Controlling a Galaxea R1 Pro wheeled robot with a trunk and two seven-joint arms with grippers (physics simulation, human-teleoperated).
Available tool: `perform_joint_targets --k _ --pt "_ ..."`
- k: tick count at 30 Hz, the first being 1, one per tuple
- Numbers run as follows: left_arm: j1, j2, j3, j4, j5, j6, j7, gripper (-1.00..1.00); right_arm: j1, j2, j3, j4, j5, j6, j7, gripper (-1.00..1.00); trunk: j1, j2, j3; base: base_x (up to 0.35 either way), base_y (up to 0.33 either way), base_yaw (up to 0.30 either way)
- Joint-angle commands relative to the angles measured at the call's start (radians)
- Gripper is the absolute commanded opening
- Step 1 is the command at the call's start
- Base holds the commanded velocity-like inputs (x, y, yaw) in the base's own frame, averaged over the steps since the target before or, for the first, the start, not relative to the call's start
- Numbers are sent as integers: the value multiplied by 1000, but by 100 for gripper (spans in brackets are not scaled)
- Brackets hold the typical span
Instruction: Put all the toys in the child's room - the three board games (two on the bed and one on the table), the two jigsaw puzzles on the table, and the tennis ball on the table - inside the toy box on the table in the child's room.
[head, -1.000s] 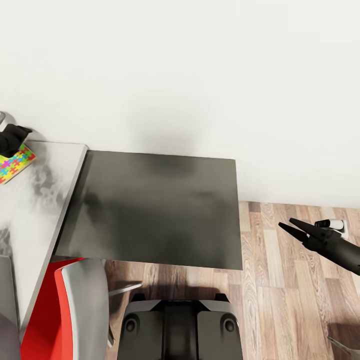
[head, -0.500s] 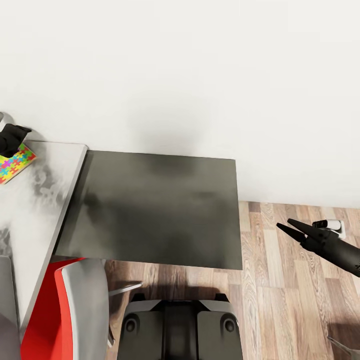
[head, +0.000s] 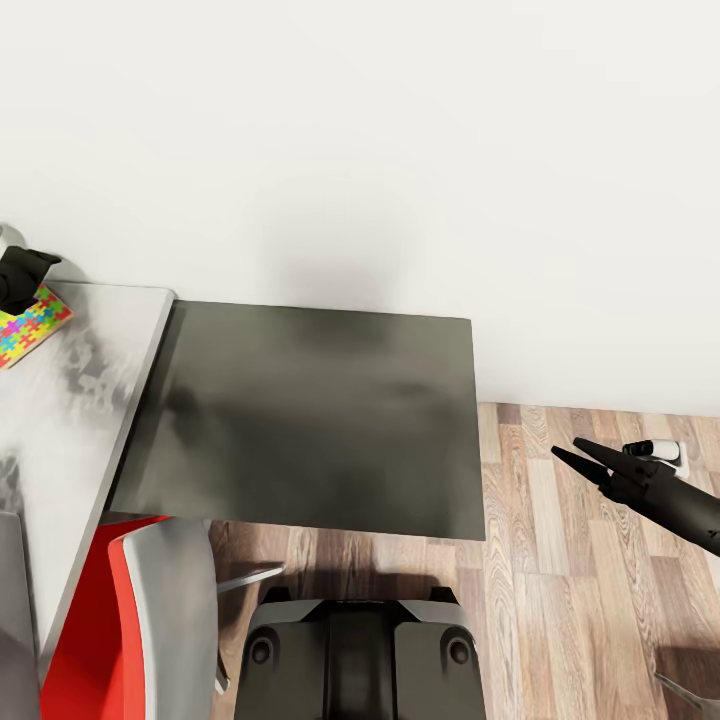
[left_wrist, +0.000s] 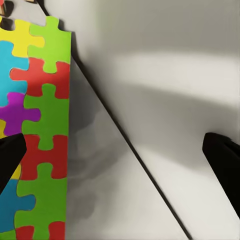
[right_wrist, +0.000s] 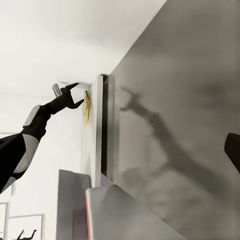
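Head view: dark grey tabletop (head: 320, 415) sits against the white wall (head: 400, 130), butted up to a lighter grey table (head: 60, 420) on the left. Jigsaw puzzle (head: 30, 325) lies flat near the far corner of the light table, cut off by the frame edge. Left gripper (head: 18, 280) hangs right over the puzzle's far edge; can't tell from here if it touches. Right gripper (head: 585, 460) is out over the wood floor (head: 560, 600), well clear of the dark table, fingers spread in a narrow V with nothing between them. Small white part of the arm just behind it. Red and grey chair (head: 150, 620) tucked beside the light table, robot base (head: 360, 655) below.

Left wrist view: puzzle (left_wrist: 35, 130) up close, bright interlocking pieces, lying on the grey surface. Two black fingertips (left_wrist: 222, 160) sit far apart at opposite edges, so the hand is wide and holds nothing.

Right wrist view: left gripper (right_wrist: 70, 97) seen across the dark tabletop (right_wrist: 175, 110), fingers splayed beside the puzzle's edge (right_wrist: 86, 106). Chair back (right_wrist: 125, 215) in the foreground
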Motion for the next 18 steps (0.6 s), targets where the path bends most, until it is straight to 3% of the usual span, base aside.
perform_joint_targets --k 1,7,18 --pt "1 -20 4 11 34 -2 8 100 -1 0 -1 0 4 3 5 100 5 -1 -1 0 0 0" --pt "1 -19 5 9 39 1 8 100 -1 0 0 0 4 3 5 100 5 -1 -1 0 0 51" --pt "1 -19 5 4 69 17 9 100 -1 0 0 0 4 3 5 100 5 -1 2 0 0 156"
